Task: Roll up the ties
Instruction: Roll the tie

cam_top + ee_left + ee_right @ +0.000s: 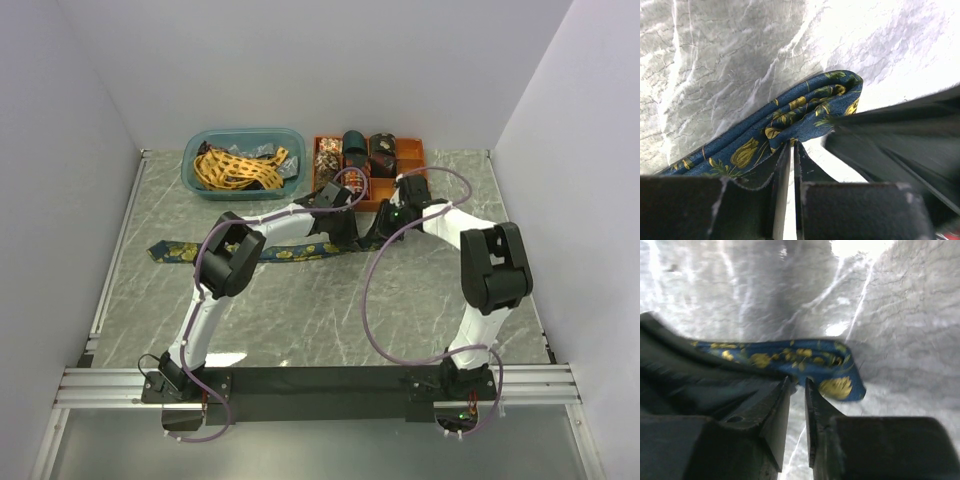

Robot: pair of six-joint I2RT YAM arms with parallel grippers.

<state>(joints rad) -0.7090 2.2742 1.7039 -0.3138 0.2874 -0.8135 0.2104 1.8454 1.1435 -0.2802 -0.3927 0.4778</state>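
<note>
My left claw point(791, 150) pinches the tie point(790, 115) at its fold; soft, slippery, best held there.

From high up and behind the two arms point(235, 255), looking down on the whole table point(300, 320), far off. From the left wrist, very near, looking down past its own fingers point(781, 180) at the folded end of the blue tie point(790, 115). From the right wrist, just as near, facing that same tie end point(790, 357) from the other side. Shared by all three: that tie end, mid-table.
</note>
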